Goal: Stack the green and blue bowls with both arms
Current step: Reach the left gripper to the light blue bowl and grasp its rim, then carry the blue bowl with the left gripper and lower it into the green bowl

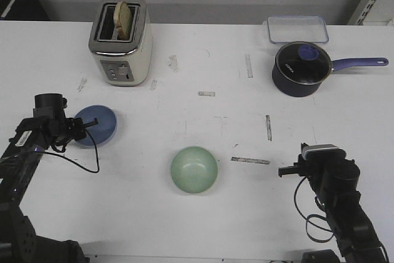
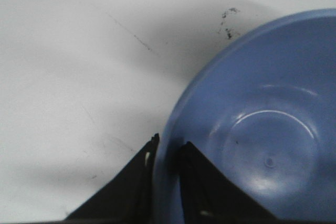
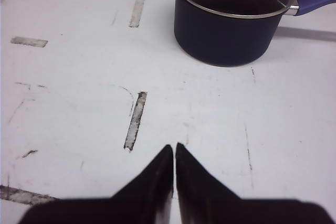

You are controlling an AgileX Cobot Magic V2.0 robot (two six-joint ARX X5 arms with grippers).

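The left fingers [image 2: 167,156] pinch the blue bowl's [image 1: 97,125] rim at the desk's [image 1: 203,226] left, apparently ready for lifting it. The green bowl [image 1: 194,169] waits mid-desk. The right fingers [image 3: 174,153] are closed, empty.

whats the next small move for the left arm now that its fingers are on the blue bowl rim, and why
Probably lift the blue bowl slightly off the table. The left gripper already pinches the rim, one finger inside and one outside, so the grasp looks made. The green bowl sits apart near the table's middle, open side up, ready to receive it. The right gripper is shut and empty.
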